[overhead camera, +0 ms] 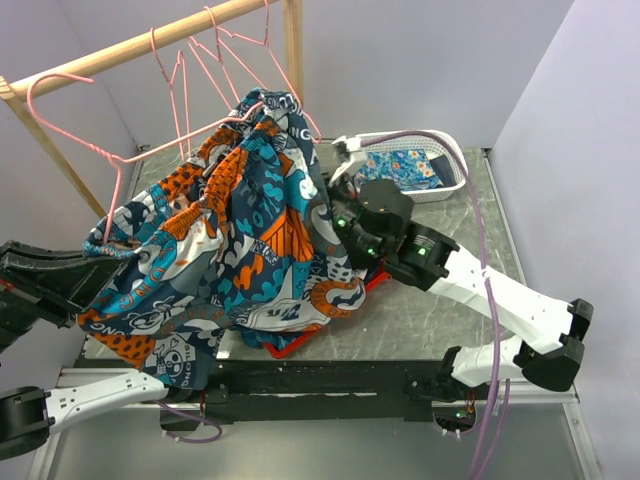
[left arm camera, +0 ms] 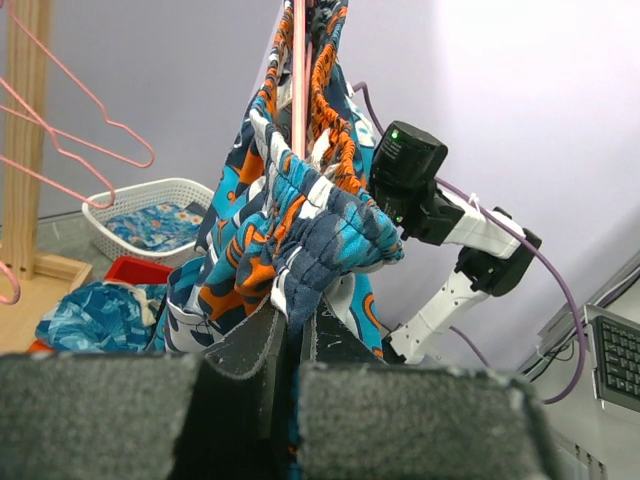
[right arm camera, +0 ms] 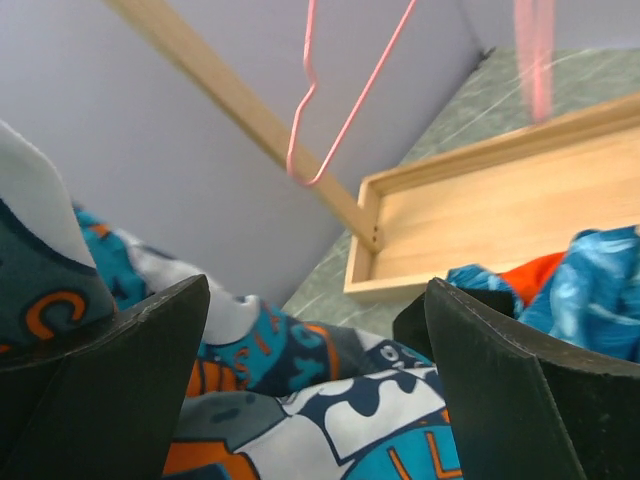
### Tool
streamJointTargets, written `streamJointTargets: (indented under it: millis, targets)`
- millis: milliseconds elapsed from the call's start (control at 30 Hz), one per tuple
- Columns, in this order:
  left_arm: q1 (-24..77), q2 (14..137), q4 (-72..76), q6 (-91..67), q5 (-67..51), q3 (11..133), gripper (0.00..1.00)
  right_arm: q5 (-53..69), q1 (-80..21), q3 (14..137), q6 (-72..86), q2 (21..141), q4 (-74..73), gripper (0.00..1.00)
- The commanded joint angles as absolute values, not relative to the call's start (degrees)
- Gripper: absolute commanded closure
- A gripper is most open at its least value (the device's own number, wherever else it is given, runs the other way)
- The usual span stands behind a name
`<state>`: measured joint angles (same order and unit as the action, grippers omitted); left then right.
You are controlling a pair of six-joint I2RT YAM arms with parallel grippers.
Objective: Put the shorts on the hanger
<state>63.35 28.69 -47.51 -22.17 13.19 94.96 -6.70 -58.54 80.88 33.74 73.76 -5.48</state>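
Note:
The printed shorts (overhead camera: 240, 240) hang bunched in the middle of the table, gathered on the wire of a pink hanger (overhead camera: 112, 160) that reaches in from the left. In the left wrist view the hanger wire (left arm camera: 298, 70) runs upright through the shorts' gathered waistband (left arm camera: 320, 220). My left gripper (left arm camera: 292, 318) is shut on a fold of the shorts; in the top view it is at the shorts' left edge. My right gripper (right arm camera: 315, 290) is open, jaws wide apart, with the shorts (right arm camera: 330, 420) lying just below and between them. In the top view it (overhead camera: 338, 222) sits at the shorts' right edge.
A wooden rod (overhead camera: 150, 40) with several more pink hangers (overhead camera: 190, 60) crosses the back left, on a post (overhead camera: 293, 40). A white basket (overhead camera: 455, 180) with flowered blue cloth stands at the back right. A red tray (overhead camera: 290, 347) lies under the shorts. The rack's wooden base (right arm camera: 500, 210) lies ahead.

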Motion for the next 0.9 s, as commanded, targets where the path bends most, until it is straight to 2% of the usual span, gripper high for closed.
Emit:
streamJointTargets:
  millis: [0,367,867]
  targets:
    - [61.6,27.9,-46.4,-23.4,14.7,94.2,0.99,-7.3,-61.7,83.9,33.3,77.1,-4.9,0.05]
    - [53.3,17.5,-51.6,-27.2,15.5,88.2,0.99,-7.8,-65.0,90.7,34.0,85.2,-6.0,0.05]
    - [46.9,12.5,-59.0,-28.8,24.6,92.0,0.99,-11.5,-65.4,110.2,33.7,101.7,-14.1,0.05]
